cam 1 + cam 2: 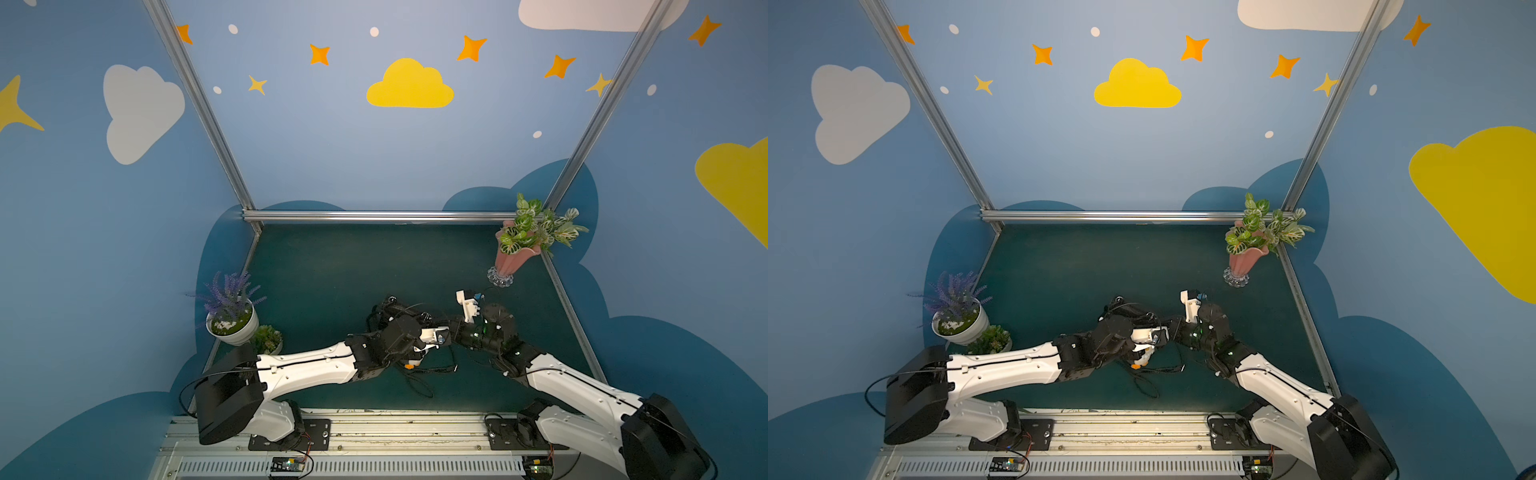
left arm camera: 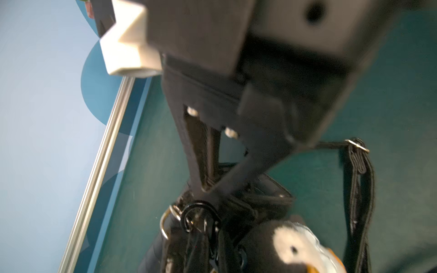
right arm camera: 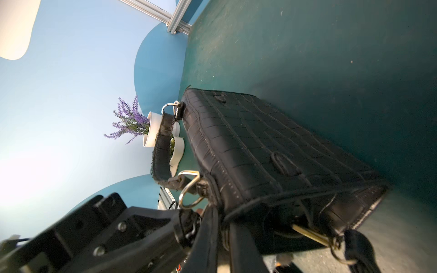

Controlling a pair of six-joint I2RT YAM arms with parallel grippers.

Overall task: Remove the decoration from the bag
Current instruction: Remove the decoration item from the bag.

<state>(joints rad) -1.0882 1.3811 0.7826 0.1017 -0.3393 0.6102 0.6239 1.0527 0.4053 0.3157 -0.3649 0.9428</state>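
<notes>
On the green mat (image 1: 353,270), near its front middle, the black croc-textured handbag (image 3: 260,146) stands upright. Both arms meet over the end of it that faces the right arm. Its short top handle (image 3: 162,146) arches off one edge between two silver D-rings; the nearer D-ring (image 3: 188,186) sits just beside the two grippers.

The right gripper (image 2: 205,189) has its fingers drawn together to a point on the bag's corner next to that ring, clamped on the bag there. The left gripper (image 3: 186,224) comes in from the other side with its jaws closed. Its tips are on the small black clip (image 2: 201,217), which rests against the ring hardware at the same corner. Whether the clip is hooked through the hardware cannot be made out.

The plush penguin decoration (image 2: 295,243) hangs just below the clip, touching the bag's end. Its white face, black eye and orange beak show in the left wrist view. In both top views it peeks out from under the left arm's wrist (image 1: 1142,356), with an orange foot toward the front.

The thin black shoulder strap (image 2: 359,189) trails in loose loops on the mat in front of the bag.

A potted lavender (image 1: 232,320) and a small green plant (image 1: 268,338) stand at the mat's left edge. A pink vase of leafy stems (image 1: 513,257) stands near the far right corner, well apart from the bag.
</notes>
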